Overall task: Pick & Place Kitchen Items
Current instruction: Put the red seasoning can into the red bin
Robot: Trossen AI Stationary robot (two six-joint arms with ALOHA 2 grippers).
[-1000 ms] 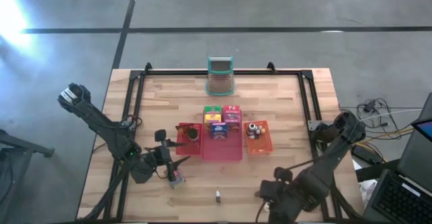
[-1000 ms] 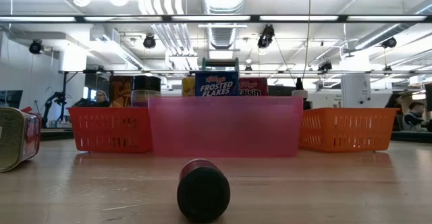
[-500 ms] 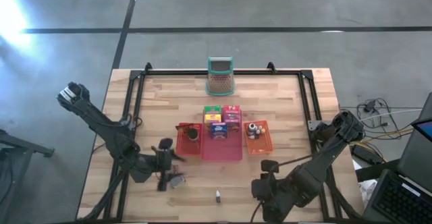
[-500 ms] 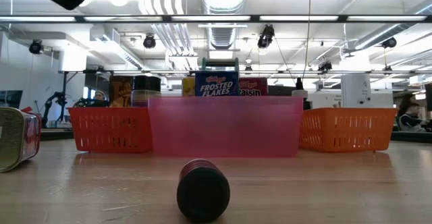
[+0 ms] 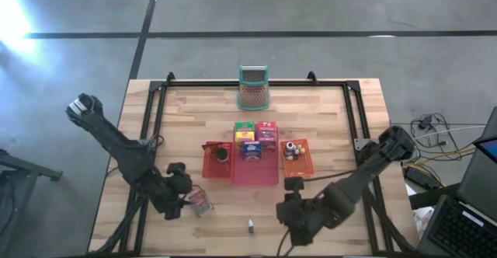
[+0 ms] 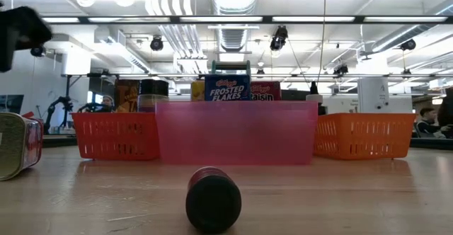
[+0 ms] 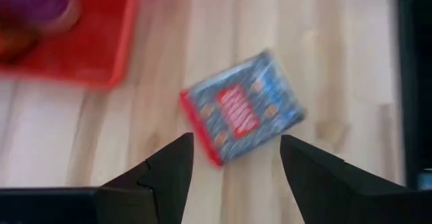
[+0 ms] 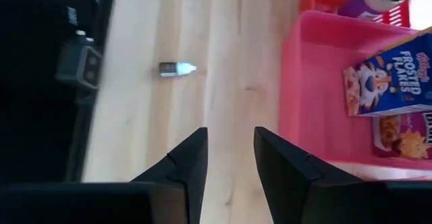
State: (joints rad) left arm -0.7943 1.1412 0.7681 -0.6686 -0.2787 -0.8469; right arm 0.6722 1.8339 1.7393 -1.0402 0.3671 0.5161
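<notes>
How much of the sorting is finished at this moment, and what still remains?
Done: boxes stand in the pink tray, small bottles in the orange tray. In hand: nothing; the left gripper hovers open over the blue tin. Left: that tin and the small bottle on the table.

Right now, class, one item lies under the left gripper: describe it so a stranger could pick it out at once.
Start at the three trays mid-table and take the red tray on the left. Just off its near left corner, on bare wood under the open left gripper, lies a thick, boxy blue tin with a red label and red edge. It is the only loose item on that side; the small bottle lies further right.
</notes>
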